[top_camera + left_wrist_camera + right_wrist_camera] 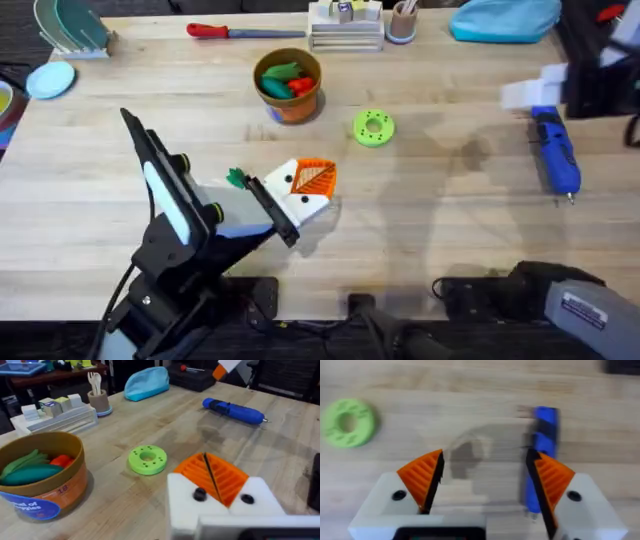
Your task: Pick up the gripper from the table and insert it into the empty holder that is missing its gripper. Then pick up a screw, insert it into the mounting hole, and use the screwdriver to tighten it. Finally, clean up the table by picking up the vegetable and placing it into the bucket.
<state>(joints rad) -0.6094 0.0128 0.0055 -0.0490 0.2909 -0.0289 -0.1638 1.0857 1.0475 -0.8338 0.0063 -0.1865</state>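
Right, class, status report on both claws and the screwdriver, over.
Left claw shut, pads together. Right claw open above the screwdriver, not gripping. Green ring well apart, nothing in the way.

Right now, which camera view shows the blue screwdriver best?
The left wrist view: the screwdriver lies whole on the table, its metal tip visible. The overhead view shows it smaller, near the right edge. In the right wrist view it is partly hidden behind an orange pad.
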